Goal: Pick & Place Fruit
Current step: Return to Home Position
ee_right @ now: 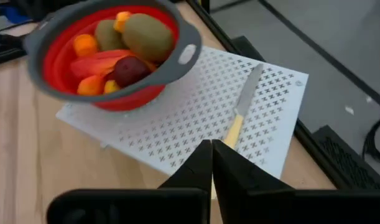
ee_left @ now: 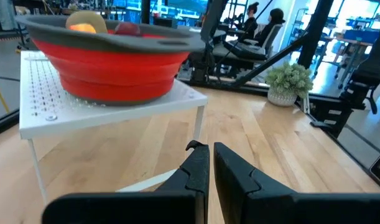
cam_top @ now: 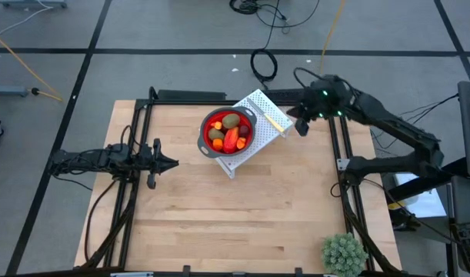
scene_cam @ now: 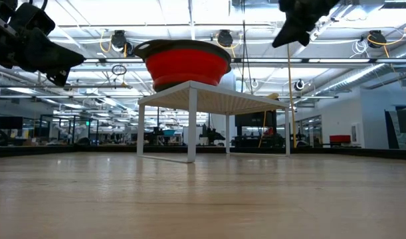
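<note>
The fruit (ee_right: 124,46) lies heaped in a red bowl with a grey rim (cam_top: 205,127): two olive-brown ovals, a dark red ball, small orange pieces and a longer red-orange one. The bowl stands on a white perforated rack (ee_right: 196,118) at the table's far middle. My right gripper (cam_top: 301,129) hangs shut above the rack's right end, tipped down toward it (ee_right: 211,146), with nothing between its fingers. My left gripper (cam_top: 175,162) is shut and level at the table's left, pointing toward the rack (ee_left: 205,149).
A knife with a pale yellow handle (ee_right: 242,112) lies on the rack beside the bowl. A spiky green plant ball (cam_top: 344,254) stands at the table's near right corner. Bare wood spreads across the table's middle and near side.
</note>
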Action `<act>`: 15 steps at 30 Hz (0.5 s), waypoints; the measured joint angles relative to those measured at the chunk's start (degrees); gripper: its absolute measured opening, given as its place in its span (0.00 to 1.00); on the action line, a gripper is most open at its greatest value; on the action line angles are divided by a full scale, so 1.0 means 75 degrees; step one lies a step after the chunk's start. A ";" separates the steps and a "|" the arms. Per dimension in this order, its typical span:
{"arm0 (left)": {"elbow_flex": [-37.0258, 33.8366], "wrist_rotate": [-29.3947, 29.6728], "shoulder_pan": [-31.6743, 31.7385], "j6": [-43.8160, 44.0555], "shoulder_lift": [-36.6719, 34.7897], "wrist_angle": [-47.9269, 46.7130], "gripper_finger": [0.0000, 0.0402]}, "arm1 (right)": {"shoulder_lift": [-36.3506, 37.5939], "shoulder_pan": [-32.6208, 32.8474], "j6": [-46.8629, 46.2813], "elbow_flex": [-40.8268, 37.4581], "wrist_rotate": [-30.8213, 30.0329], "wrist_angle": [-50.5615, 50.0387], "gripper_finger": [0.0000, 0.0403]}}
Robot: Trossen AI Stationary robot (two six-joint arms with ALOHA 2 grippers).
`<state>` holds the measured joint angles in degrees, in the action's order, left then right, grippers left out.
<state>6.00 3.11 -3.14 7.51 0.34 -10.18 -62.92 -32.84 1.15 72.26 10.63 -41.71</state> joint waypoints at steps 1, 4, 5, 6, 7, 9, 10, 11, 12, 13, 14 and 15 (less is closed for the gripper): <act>0.0000 0.0000 0.0001 0.0002 0.0003 -0.0047 0.05 | 0.0257 0.0038 0.0000 -0.0282 0.0006 0.0186 0.01; 0.0000 0.0001 0.0000 0.0011 0.0003 -0.0104 0.05 | 0.1021 0.0148 -0.0027 -0.1120 0.0011 0.0697 0.01; 0.0000 0.0003 0.0003 0.0006 0.0003 -0.0102 0.05 | 0.1253 0.0175 -0.0044 -0.1376 0.0012 0.0877 0.01; 0.0000 0.0003 0.0003 0.0003 0.0003 -0.0099 0.05 | 0.1493 0.0200 -0.0047 -0.1623 0.0012 0.1001 0.01; 0.0000 0.0003 0.0002 0.0003 0.0001 -0.0101 0.05 | 0.1738 0.0213 -0.0047 -0.1866 0.0009 0.1090 0.00; 0.0000 0.0003 0.0002 0.0003 0.0002 -0.0099 0.05 | 0.2175 0.0213 0.0043 -0.2298 0.0012 0.1227 0.00; 0.0000 0.0004 0.0003 0.0002 0.0003 -0.0099 0.05 | 0.2379 0.0213 0.0137 -0.2507 0.0013 0.1266 0.00; 0.0000 0.0005 0.0003 -0.0002 0.0003 -0.0099 0.05 | 0.2569 0.0213 0.0213 -0.2714 0.0012 0.1263 0.01; 0.0000 0.0006 0.0000 -0.0022 0.0003 -0.0101 0.05 | 0.2749 0.0213 0.0283 -0.2913 0.0012 0.1257 0.01; 0.0000 0.0006 0.0000 -0.0046 0.0000 -0.0102 0.05 | 0.2917 0.0213 0.0341 -0.3096 0.0013 0.1243 0.01; 0.0000 0.0006 0.0003 -0.0076 0.0003 -0.0102 0.05 | 0.3081 0.0213 0.0348 -0.3272 0.0022 0.1246 0.01; 0.0000 0.0006 0.0000 -0.0126 0.0003 -0.0102 0.05 | 0.3242 0.0210 0.0353 -0.3436 0.0085 0.1252 0.01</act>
<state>6.00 3.16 -3.13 6.56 0.36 -10.94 -38.61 -31.27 3.79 46.49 11.27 -32.32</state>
